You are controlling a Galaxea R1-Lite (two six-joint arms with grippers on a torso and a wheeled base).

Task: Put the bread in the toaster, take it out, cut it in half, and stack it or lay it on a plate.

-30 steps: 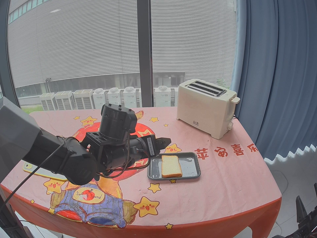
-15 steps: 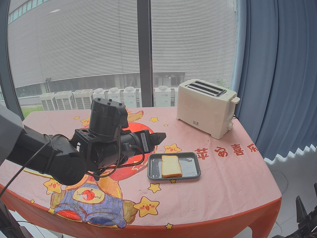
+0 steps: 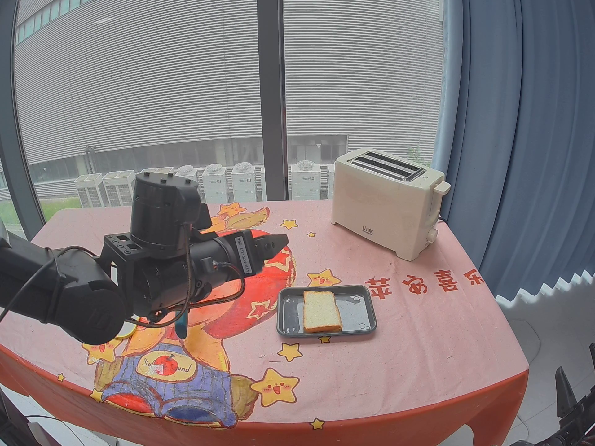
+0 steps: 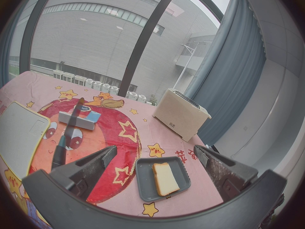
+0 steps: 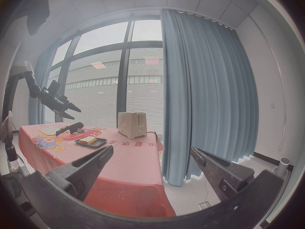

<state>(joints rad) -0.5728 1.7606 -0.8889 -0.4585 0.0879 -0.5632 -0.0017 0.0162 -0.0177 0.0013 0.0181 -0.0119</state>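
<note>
Fingers of the left gripper [image 3: 277,244] stand apart above the tabletop [image 3: 421,342], left of the grey plate [image 3: 358,310]. Bread [image 3: 321,311] lies flat on that plate. Toaster [image 3: 384,202] stands far right. Right gripper [image 5: 152,149], fingers spread, hangs beyond the tabletop's right edge.

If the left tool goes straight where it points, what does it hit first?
Probably the tabletop: the open left tool slants down towards it, short of the toaster. Depth unclear.
</note>
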